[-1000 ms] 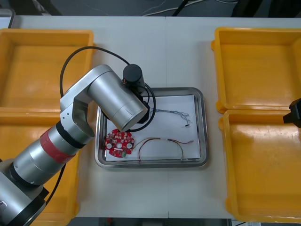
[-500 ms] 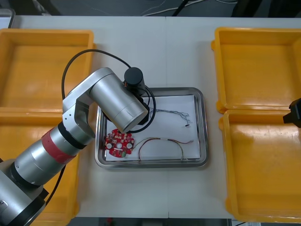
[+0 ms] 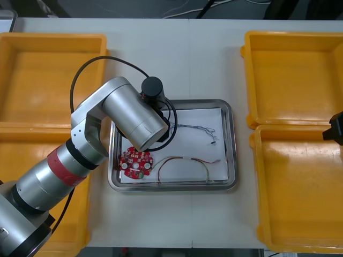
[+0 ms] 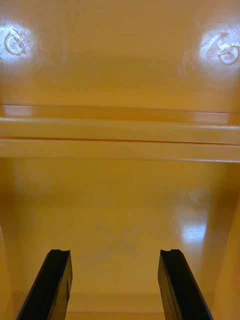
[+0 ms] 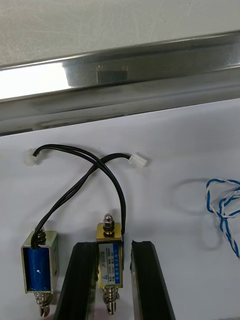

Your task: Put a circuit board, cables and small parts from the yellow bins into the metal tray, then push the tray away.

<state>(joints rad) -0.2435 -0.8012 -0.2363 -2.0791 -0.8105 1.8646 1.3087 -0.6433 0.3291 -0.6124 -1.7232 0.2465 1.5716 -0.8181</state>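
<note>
Tray [image 3: 231, 144] sits dead centre on the table [image 3: 187, 53], shiny metal rim with a white inside, and the yellow bins [image 3: 295, 75] are stacked in pairs at its 9 and 3 o'clock.

Inside the tray, front view:
- round red circuit board [image 3: 135, 163] at about 8 o'clock, lying flat with a few silvery round bits on it
- red and yellow cable [image 3: 182, 159] in a loose arch from 6 round to 4 o'clock, just beside the board
- twisted blue and white cable [image 3: 195, 127] at roughly 2 o'clock, thin and wavy

The left arm reaches in over the tray's 10 o'clock corner. On its wrist cam, the left gripper [image 5: 113, 245] is down on the white liner near the tray wall, opening around a brass-bodied small metal part [image 5: 110, 265] between its fingers. That part has a label on its side and a pin poking out each end. A blue-bodied small metal part [image 5: 39, 267] in a metal frame lies just outside one finger. Each part trails black cables [image 5: 80, 175] that cross over and end in little white plugs.

The right gripper [image 4: 114, 252] is parked at 3 o'clock over the right-hand bins, fingers spread wide above the glossy floor.
</note>
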